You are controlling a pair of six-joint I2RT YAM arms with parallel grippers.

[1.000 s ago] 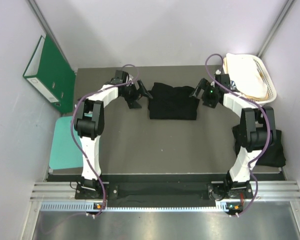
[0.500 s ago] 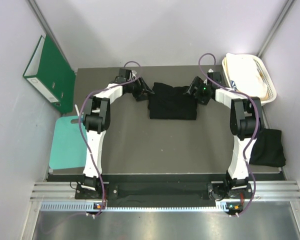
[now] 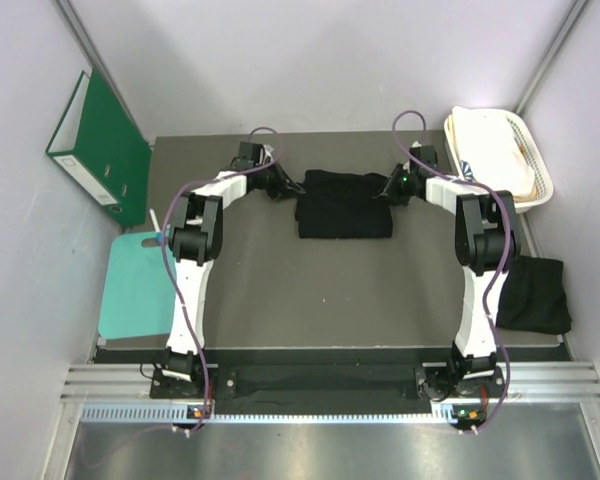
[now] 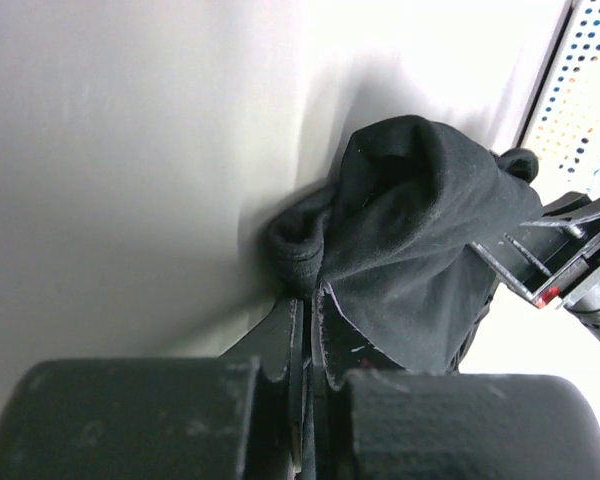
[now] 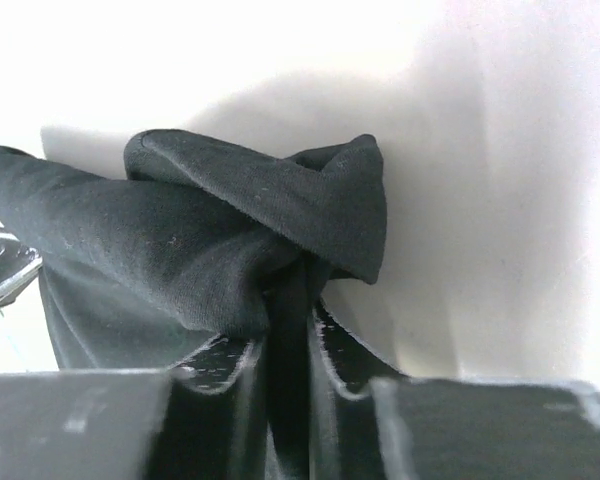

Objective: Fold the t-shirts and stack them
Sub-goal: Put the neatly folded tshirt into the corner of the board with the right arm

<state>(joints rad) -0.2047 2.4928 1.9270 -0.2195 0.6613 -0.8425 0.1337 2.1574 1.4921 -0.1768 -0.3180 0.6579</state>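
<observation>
A folded black t-shirt [image 3: 345, 205] lies at the back middle of the table. My left gripper [image 3: 292, 187] is at its far left corner, and in the left wrist view it [image 4: 310, 296] is shut on a bunched edge of the black cloth [image 4: 420, 250]. My right gripper [image 3: 389, 190] is at the far right corner. The right wrist view shows it [image 5: 292, 300] pinching a fold of the same shirt [image 5: 180, 240]. A second black t-shirt [image 3: 535, 295] lies folded at the table's right edge.
A white basket [image 3: 525, 150] holding cream cloth stands at the back right. A green binder [image 3: 100, 145] leans against the left wall, with a teal mat [image 3: 135, 285] below it. The back wall is close behind the shirt.
Both grippers moved inward to the folded shirt's far corners and closed from open onto the cloth. The right arm stretched back, uncovering the t-shirt at the right edge.
</observation>
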